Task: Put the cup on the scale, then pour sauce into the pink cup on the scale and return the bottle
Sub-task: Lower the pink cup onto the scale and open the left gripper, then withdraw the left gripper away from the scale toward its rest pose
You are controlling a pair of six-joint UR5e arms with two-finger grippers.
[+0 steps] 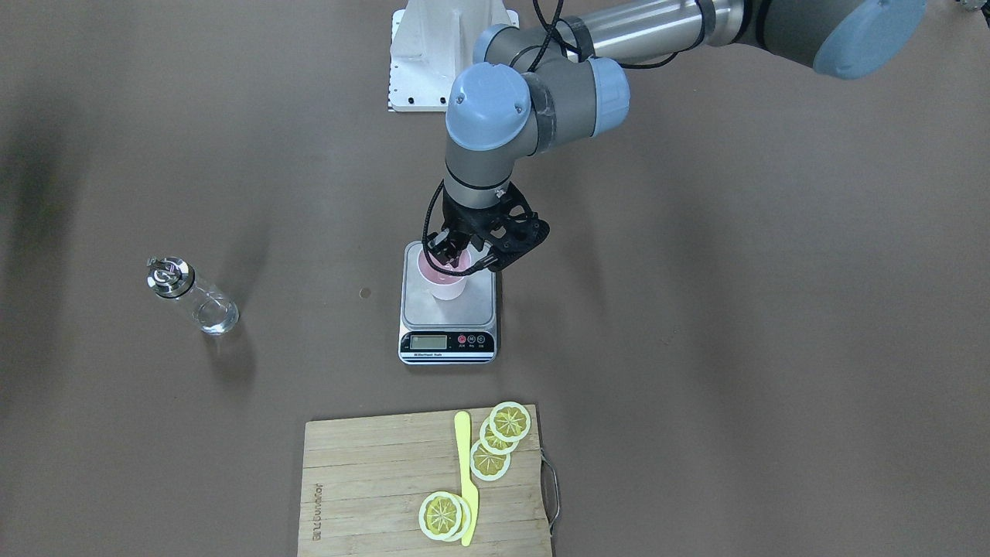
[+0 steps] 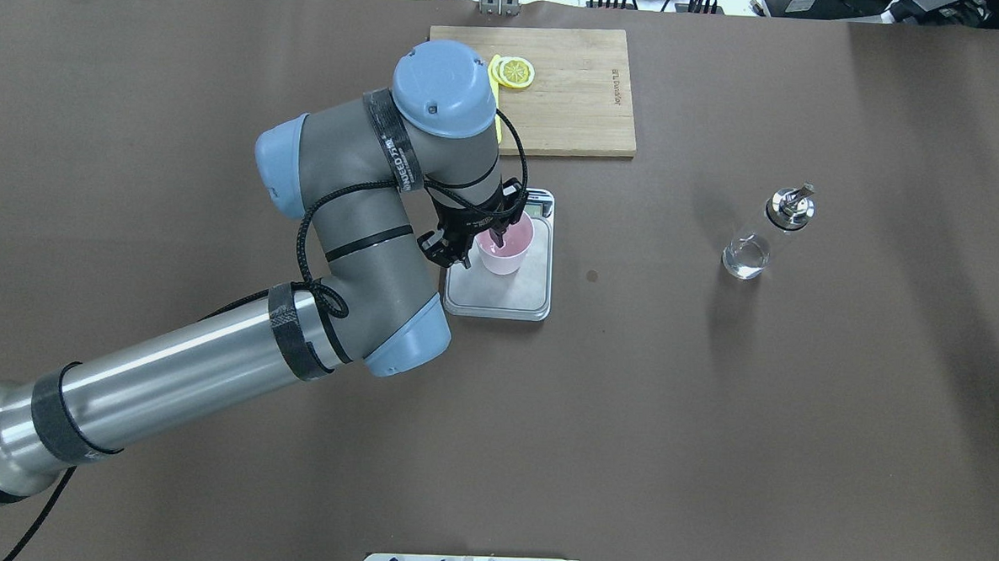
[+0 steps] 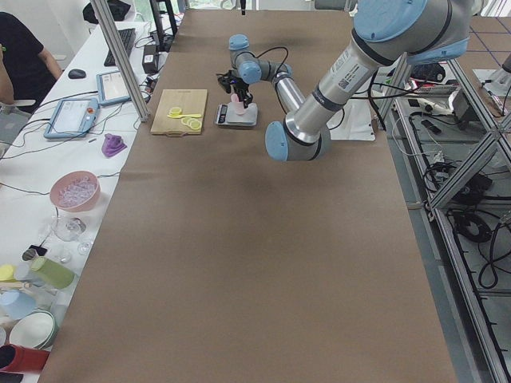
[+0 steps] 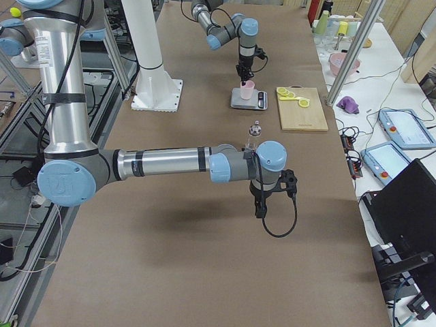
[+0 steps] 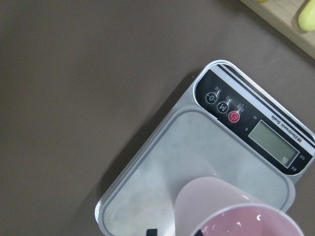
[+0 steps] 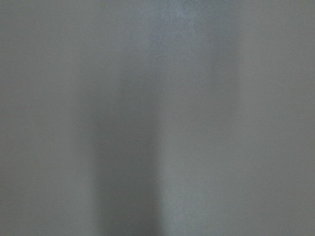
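The pink cup (image 1: 447,284) stands upright on the silver scale (image 1: 476,303) at the table's middle; it also shows in the overhead view (image 2: 506,254) and the left wrist view (image 5: 231,211). My left gripper (image 1: 450,259) comes down from above and is opening at the cup's rim, one finger inside and one outside. The glass bottle (image 2: 761,240) with its silver spout cap stands alone on the table, well apart from the scale, with clear sauce in its lower part. My right gripper (image 4: 262,204) hangs above the bare table near the bottle; it is open.
A wooden cutting board (image 1: 371,480) with lemon slices (image 1: 503,437) and a yellow knife (image 1: 466,480) lies just beyond the scale. The robot's white base plate (image 1: 433,62) is on the near side. The right wrist view shows only a blurred grey surface.
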